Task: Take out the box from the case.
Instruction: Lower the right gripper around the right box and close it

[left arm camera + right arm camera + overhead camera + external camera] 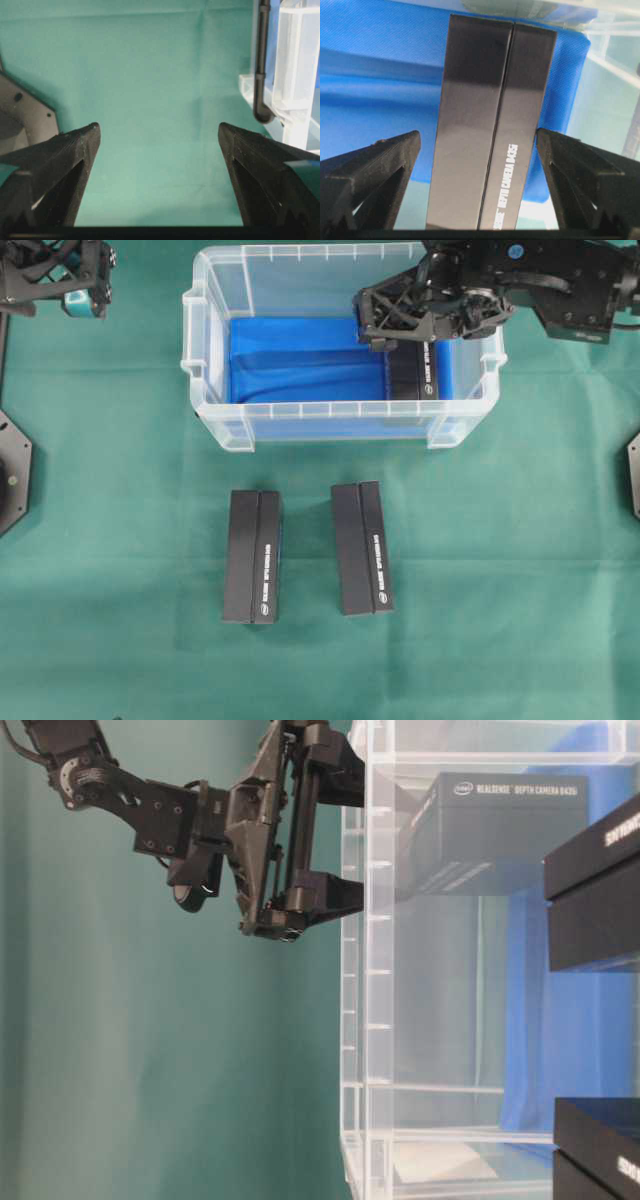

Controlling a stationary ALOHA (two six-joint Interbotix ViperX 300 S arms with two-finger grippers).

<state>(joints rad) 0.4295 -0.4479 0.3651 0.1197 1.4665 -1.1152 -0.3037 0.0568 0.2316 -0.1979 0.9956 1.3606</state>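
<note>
One box (412,368) is left in the case (215,415), lying on the blue lining at its right end. Two boxes (252,556) (361,547) already lie on the bench (520,570) in front of it. Your right hand (385,325) hangs spread over the last box, fingers either side, not gripping. Your left hand (159,137) is spread too, holding nothing, outside the case.

Bright, even light (soft shadows), sharp

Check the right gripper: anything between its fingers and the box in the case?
Nothing visible. The right gripper is open with its jaws either side of the black box on the case's blue lining, gaps showing on both sides.
</note>
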